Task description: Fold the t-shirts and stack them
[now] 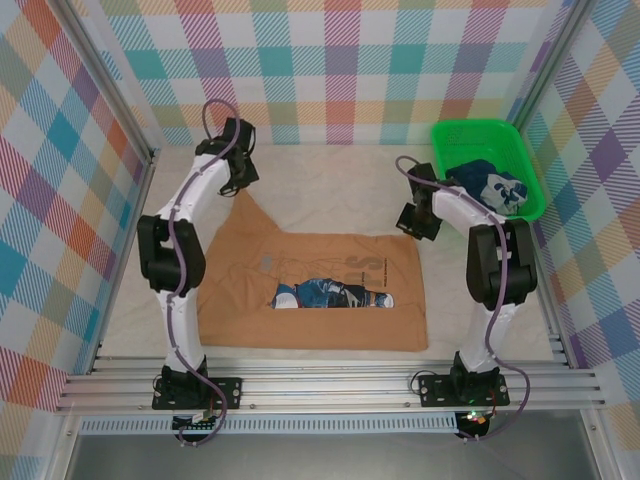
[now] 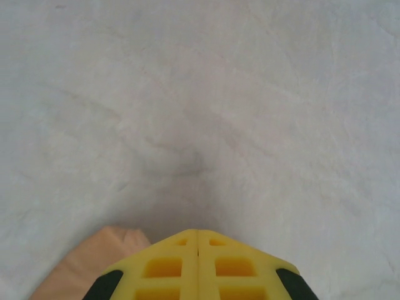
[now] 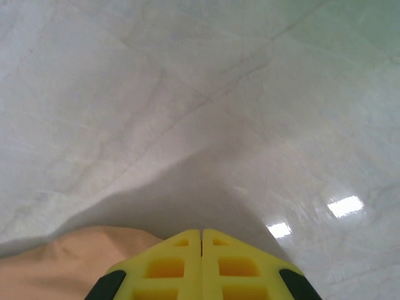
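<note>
As seen from above, tan-brown t-shirt (image 1: 330, 325) lay partly folded on tabletop (image 1: 330, 180), print up; navy t-shirt (image 1: 490, 185) sat in green basket (image 1: 475, 128), far right. Left wrist: left gripper (image 2: 198, 234), jaws together beside tan cloth edge. Right wrist: right gripper (image 3: 201, 232), jaws together, likewise.

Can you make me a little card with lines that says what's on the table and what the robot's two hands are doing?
Table: pale, glossy marbled top
Tan t-shirt: partly folded in the middle, blue and white picture facing up
Navy t-shirt: bunched up inside the green basket, far right corner
Left hand: shut, at the tan t-shirt's far left corner
Right hand: shut, at its far right corner
Holding the cloth: cannot tell, tan cloth shows just beside each hand
Folded yet: partly
</note>
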`<control>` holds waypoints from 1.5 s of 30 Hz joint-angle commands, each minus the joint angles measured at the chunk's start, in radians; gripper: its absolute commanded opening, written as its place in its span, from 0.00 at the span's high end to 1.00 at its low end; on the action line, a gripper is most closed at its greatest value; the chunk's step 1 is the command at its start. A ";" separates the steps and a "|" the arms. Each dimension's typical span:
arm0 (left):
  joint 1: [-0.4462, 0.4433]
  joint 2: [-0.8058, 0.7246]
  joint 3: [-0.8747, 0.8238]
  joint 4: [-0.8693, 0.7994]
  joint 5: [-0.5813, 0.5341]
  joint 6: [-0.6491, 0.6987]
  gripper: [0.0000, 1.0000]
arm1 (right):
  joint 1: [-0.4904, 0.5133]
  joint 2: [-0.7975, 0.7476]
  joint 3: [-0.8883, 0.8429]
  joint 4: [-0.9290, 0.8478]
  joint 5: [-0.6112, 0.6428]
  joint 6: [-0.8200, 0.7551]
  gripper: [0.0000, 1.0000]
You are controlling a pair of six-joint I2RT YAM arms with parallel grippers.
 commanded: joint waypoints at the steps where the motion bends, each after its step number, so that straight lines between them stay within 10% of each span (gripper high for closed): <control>1: 0.000 -0.127 -0.132 -0.007 0.001 -0.033 1.00 | 0.013 -0.075 -0.047 -0.023 -0.023 -0.033 1.00; 13: 0.000 -0.709 -0.643 -0.130 -0.210 -0.198 1.00 | 0.016 -0.296 -0.240 -0.065 -0.017 -0.051 1.00; 22: -0.006 -0.986 -0.910 -0.242 -0.149 -0.397 1.00 | 0.023 -0.378 -0.392 -0.120 -0.068 -0.017 1.00; 45: -0.033 -1.067 -1.088 -0.314 -0.158 -0.512 1.00 | 0.040 -0.488 -0.527 -0.155 -0.050 0.033 1.00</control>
